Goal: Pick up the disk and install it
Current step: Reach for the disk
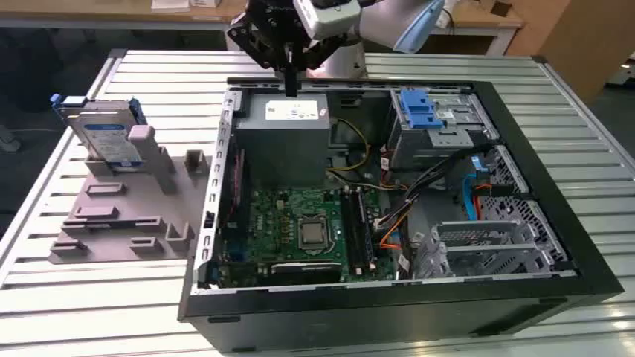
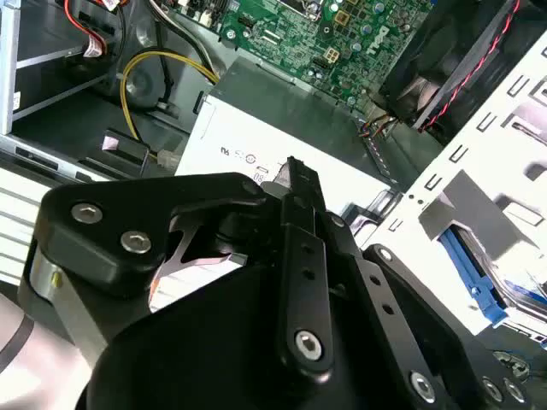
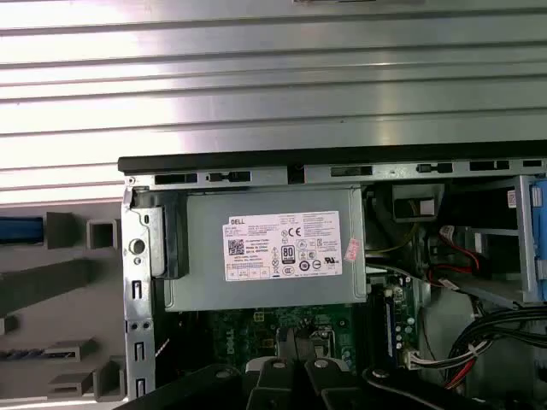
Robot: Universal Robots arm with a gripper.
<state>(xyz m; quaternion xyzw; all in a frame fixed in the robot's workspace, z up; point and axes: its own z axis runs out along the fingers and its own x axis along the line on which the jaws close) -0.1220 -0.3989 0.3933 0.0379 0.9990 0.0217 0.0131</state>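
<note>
The disk [image 1: 105, 138], silver with a blue-and-white label and a blue frame, stands on edge in a grey holder [image 1: 129, 216] on the exterior view's left, outside the computer case. My gripper [image 1: 291, 89] hangs over the far edge of the open case, above the grey power supply box [image 1: 288, 130], well away from the disk. Its black fingers are pressed together with nothing between them, as both wrist views show, with the gripper [image 3: 295, 343] pointing at the box's white sticker [image 3: 284, 246] and the gripper [image 2: 295, 169] closed to a single tip.
The open black computer case [image 1: 555, 186] holds a green motherboard [image 1: 297, 223], cables, and a silver cage with a blue latch [image 1: 421, 110] at the far right. A slatted metal table [image 1: 70, 297] surrounds it. The arm's base stands behind the case.
</note>
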